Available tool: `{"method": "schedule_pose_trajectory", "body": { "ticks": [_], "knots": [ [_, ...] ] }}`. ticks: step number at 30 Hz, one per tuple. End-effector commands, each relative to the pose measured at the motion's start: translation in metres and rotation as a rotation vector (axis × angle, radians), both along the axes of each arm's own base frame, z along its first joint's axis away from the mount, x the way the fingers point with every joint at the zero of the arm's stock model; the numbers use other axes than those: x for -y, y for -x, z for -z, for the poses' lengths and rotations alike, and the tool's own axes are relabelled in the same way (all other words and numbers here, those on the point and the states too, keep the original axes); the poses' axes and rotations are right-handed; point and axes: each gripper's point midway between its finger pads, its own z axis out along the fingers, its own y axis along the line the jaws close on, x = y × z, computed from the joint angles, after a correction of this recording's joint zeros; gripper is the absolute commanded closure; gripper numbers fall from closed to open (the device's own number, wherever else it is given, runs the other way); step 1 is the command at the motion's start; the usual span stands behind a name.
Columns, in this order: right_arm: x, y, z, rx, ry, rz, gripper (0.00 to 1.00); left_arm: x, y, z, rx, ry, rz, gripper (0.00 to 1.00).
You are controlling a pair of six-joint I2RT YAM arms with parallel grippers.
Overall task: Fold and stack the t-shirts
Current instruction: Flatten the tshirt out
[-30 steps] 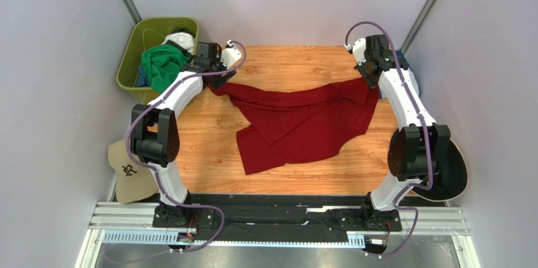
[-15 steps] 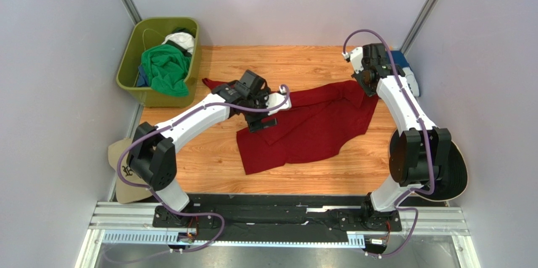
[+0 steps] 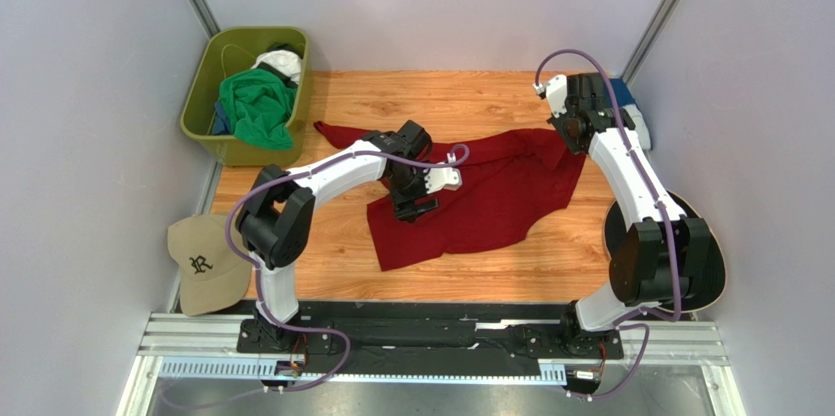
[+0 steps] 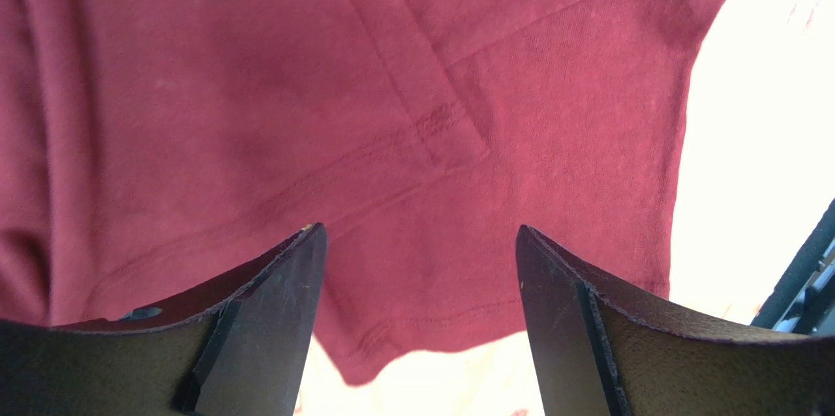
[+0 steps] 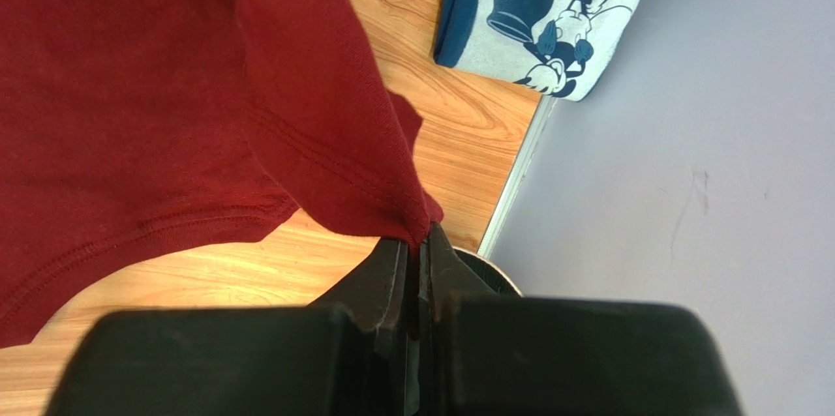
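Dark red cloth t-shirt (image 3: 490, 191) lies rumpled across the middle of the wooden table (image 3: 461, 93). Right gripper (image 5: 417, 240) pinches its far right edge; left gripper (image 4: 419, 235) hangs above it, fingers wide apart, holding nothing.

The left arm (image 3: 333, 164) and the right arm (image 3: 632, 162) share glossy white shell links between chunky black joint housings. A thin purple cable (image 3: 566, 51) loops along each. 2 black bases (image 3: 279, 333) meet a silver slotted rail (image 3: 186, 340). The left gripper (image 4: 419, 240) has dark wedge-shaped fingers (image 4: 265, 328) with rough brownish edges and 1 small screw (image 4: 142, 313). The right gripper (image 5: 417, 250) is matte black.
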Motion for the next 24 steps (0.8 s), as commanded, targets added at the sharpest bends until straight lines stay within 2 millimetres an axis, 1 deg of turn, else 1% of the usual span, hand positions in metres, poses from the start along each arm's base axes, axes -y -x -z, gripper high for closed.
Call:
{"method": "schedule_pose_trajectory", "body": {
  "ticks": [1, 9, 12, 16, 22, 24],
  "knots": [
    [-0.004, 0.003, -0.022, 0.083, -0.021, 0.000, 1.00, 0.016, 0.002, -0.003, -0.029, 0.027, 0.047, 0.22],
    [-0.005, 0.005, -0.015, 0.071, -0.023, -0.007, 1.00, 0.024, 0.010, 0.014, -0.051, -0.007, 0.045, 0.24],
    [-0.006, 0.006, -0.012, 0.067, -0.031, -0.010, 1.00, 0.027, 0.009, 0.020, -0.044, -0.026, 0.032, 0.25],
    [-0.005, 0.008, -0.009, 0.063, -0.031, -0.011, 1.00, 0.028, 0.004, 0.029, -0.030, -0.051, 0.002, 0.26],
    [-0.005, 0.012, -0.006, 0.062, -0.024, -0.017, 1.00, 0.027, -0.001, 0.038, -0.019, -0.072, -0.019, 0.29],
    [-0.005, 0.013, -0.006, 0.060, -0.026, -0.020, 1.00, 0.027, -0.002, 0.039, -0.017, -0.073, -0.017, 0.32]
  ]
}}
